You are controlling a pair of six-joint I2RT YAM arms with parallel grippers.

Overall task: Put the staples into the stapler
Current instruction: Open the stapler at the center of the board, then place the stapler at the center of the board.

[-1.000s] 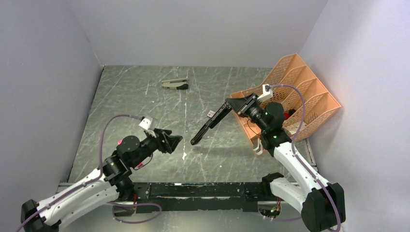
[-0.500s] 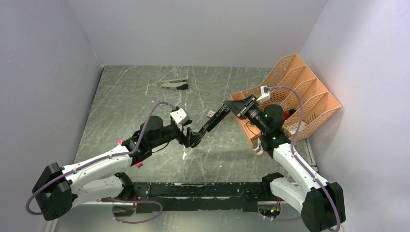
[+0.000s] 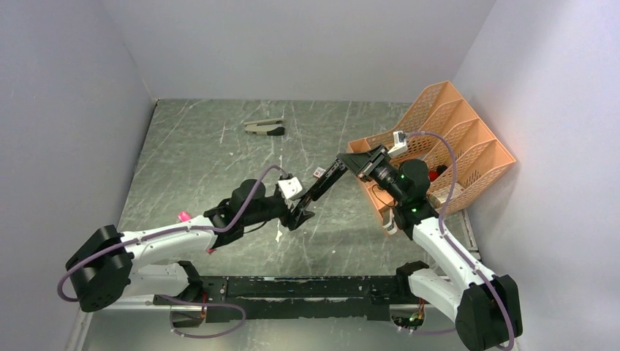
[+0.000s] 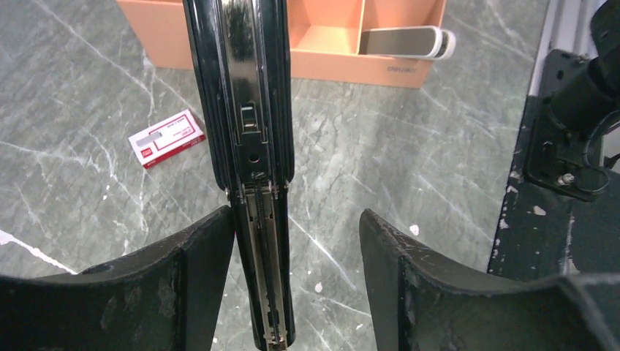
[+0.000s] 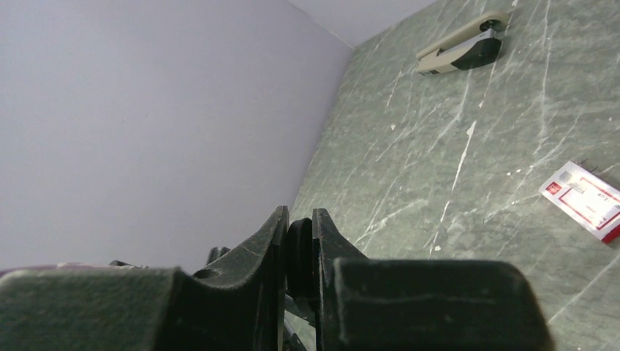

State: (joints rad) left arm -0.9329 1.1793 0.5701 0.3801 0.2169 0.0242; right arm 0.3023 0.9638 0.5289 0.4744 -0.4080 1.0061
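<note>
The black stapler (image 3: pixel 320 187) hangs in the air, opened out long, slanting down to the left. My right gripper (image 3: pixel 360 162) is shut on its upper end; in the right wrist view the black body (image 5: pixel 298 248) sits pinched between the fingers (image 5: pixel 267 248). My left gripper (image 3: pixel 298 214) is open around the stapler's lower end. In the left wrist view the chrome rail (image 4: pixel 248 110) runs beside the left finger (image 4: pixel 197 263), with a wide gap to the right finger. The red-and-white staples box (image 3: pixel 319 172) lies on the table, also in the left wrist view (image 4: pixel 167 138). No loose staple strip shows.
An orange desk organizer (image 3: pixel 446 146) stands at the right, holding a white object (image 4: pixel 406 42). A silver-grey stapler (image 3: pixel 265 128) lies at the back. A pink piece (image 3: pixel 182 216) lies by the left arm. The black base rail (image 3: pixel 292 287) runs along the near edge.
My left arm has swung to the right, bringing its open gripper around the stapler's lower end. The right gripper and stapler have barely moved.
</note>
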